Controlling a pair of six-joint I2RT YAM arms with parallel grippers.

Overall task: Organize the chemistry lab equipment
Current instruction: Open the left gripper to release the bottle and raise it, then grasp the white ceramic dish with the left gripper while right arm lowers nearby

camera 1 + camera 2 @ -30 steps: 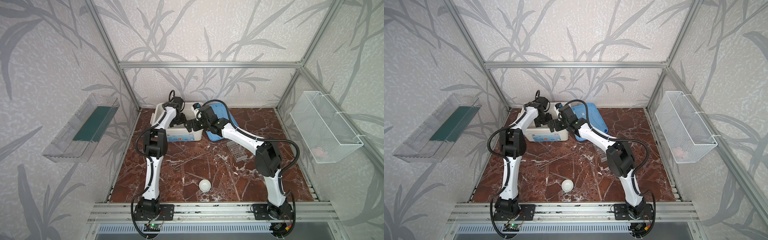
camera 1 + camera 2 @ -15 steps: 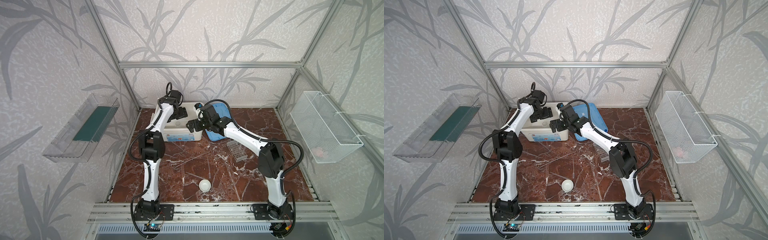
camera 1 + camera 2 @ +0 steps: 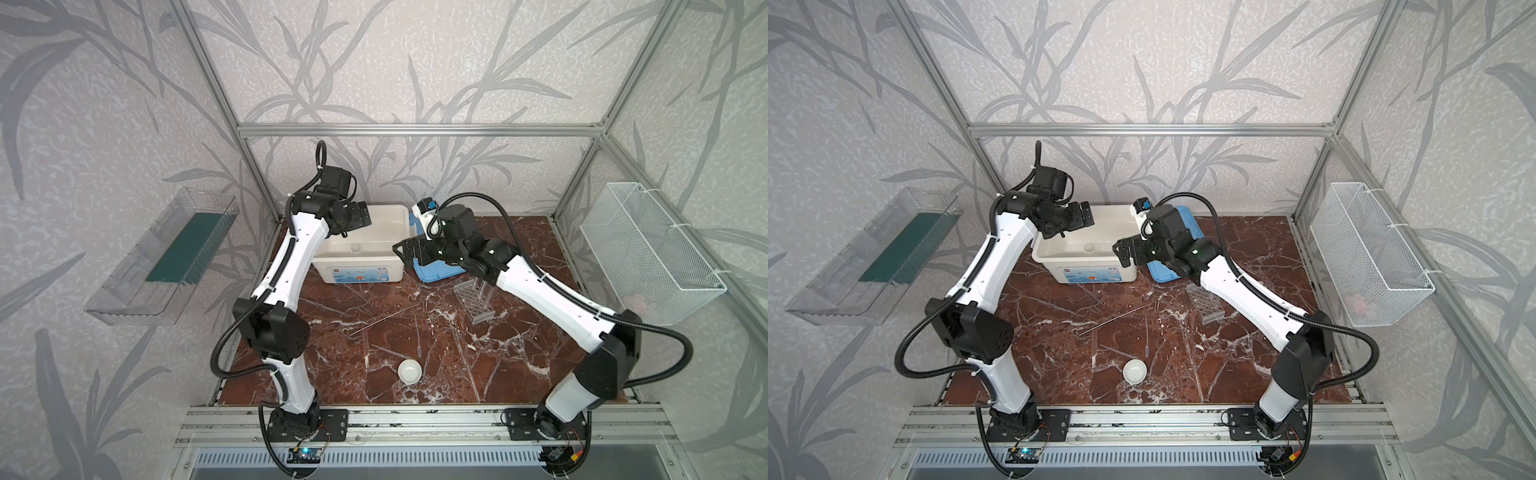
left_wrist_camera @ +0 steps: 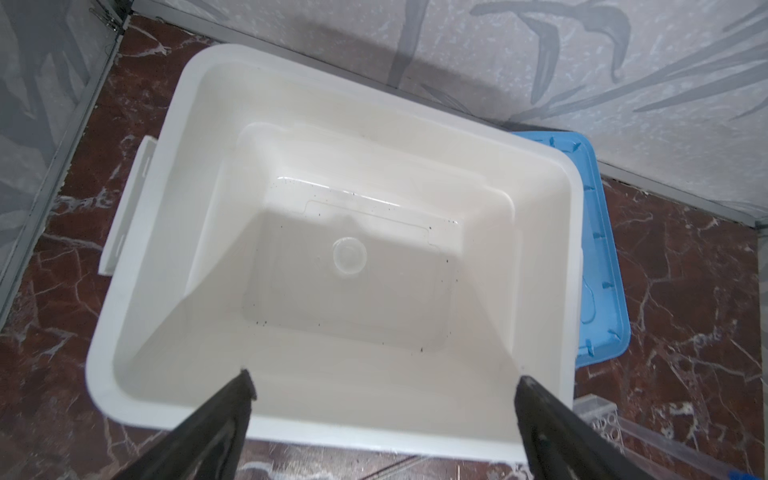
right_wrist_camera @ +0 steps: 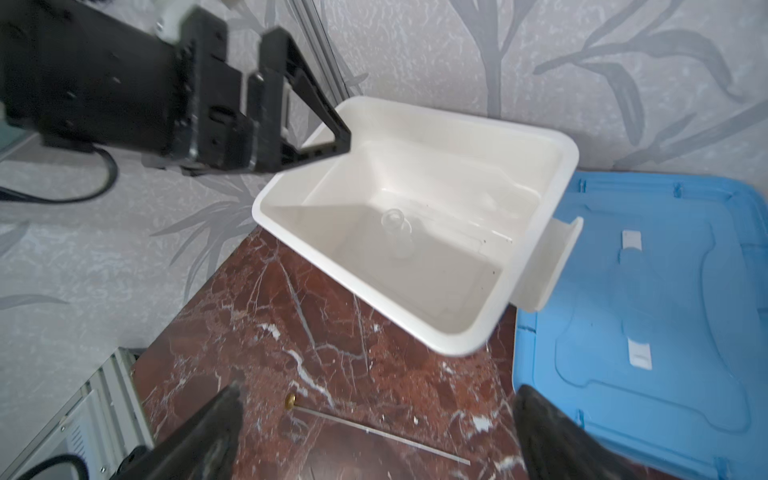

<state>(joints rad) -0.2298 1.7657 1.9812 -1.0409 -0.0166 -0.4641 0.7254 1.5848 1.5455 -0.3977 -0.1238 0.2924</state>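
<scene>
The left end effector (image 3: 359, 216) has risen out of the white tub (image 3: 359, 270) it reached into a second ago, and the right end effector (image 3: 405, 251) has drawn back a little toward the tub's right end.

Nearest the arm bases, the small round white dish (image 3: 409, 371) sits alone on the marble worktop (image 3: 519, 374). Just beyond it lie two clear droppers (image 3: 417, 336), and past those a thin metal rod (image 3: 384, 320) lies slantwise. To the right, partly under the right arm, stands the clear grid-holed rack (image 3: 476, 297).

Farther back is the open tub, with the small clear glass jar (image 4: 349, 255) upright on its floor, apart from the walls. The left end effector (image 4: 384, 382) hovers above the tub's left rim, jaws spread wide and empty. The right end effector (image 5: 376, 395) hangs by the tub's right front corner, jaws also wide, holding nothing. The blue lid (image 3: 440, 270) lies flat, touching the tub's right side, near the back wall.
</scene>
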